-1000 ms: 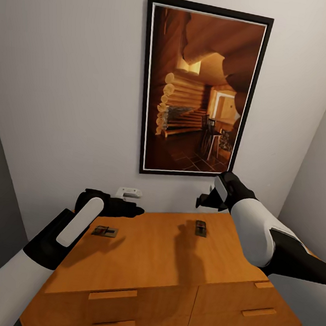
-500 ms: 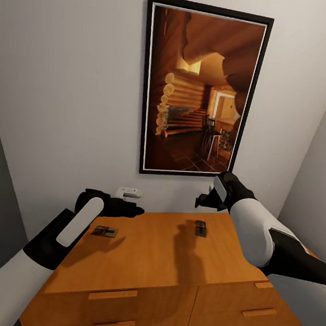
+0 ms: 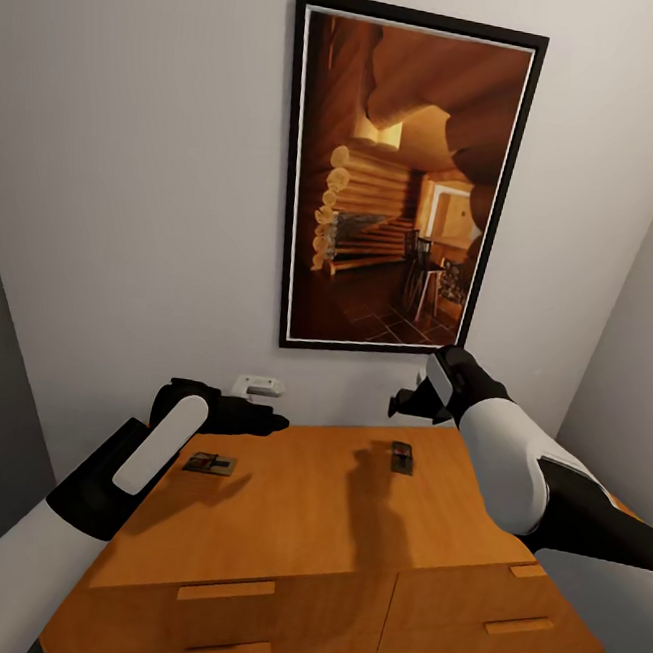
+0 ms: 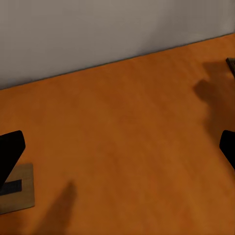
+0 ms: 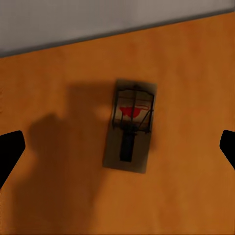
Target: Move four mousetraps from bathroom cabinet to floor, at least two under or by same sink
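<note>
Hovering above the cabinet [image 3: 325, 528], both grippers hold their fingers spread wide. One mousetrap [image 3: 402, 457] lies flat on the top, directly beneath the right gripper [image 3: 406, 403]; another mousetrap [image 3: 209, 464] rests at about eight o'clock from it, just under the left gripper [image 3: 256, 421].

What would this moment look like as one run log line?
left gripper: open, above cabinet | right gripper: open, above right mousetrap | left mousetrap: on cabinet top | nothing held
</note>
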Controlling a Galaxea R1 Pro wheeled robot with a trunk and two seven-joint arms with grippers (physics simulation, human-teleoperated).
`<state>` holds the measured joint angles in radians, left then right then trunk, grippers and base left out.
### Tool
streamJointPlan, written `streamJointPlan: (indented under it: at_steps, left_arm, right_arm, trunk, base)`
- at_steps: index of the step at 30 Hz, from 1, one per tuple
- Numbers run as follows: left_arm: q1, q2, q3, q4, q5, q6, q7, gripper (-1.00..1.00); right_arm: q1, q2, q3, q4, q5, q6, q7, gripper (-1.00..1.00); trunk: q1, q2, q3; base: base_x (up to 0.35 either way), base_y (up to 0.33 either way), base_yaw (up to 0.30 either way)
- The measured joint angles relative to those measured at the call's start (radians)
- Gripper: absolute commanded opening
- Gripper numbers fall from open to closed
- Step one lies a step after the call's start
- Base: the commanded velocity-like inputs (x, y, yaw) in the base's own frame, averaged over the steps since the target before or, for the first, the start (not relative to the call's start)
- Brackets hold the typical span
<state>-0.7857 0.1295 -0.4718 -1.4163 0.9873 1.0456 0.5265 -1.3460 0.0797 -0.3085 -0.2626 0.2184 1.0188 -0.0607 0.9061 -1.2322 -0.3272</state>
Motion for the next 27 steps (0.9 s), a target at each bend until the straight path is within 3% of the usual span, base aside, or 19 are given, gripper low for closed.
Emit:
streamJointPlan:
  at_steps: [9,27]
  left_arm:
    - [0.0,0.0,0.0,0.0,0.0,0.0,0.0,1.0]
    - [0.0,0.0,0.002,0.001,0.0,0.0,0.0,1.0]
  right_arm:
    - [0.0,-0.002,-0.003,0.006,-0.001,-0.024,0.0,1.0]
    - [0.0,-0.014,-0.026,0.008,-0.002,-0.03,0.008,1.0]
  trunk:
    - [0.0,0.0,0.0]
    - [0.0,0.0,0.0]
  base:
    - [0.009,0.0,0.0]
    - [0.114,0.0,0.0]
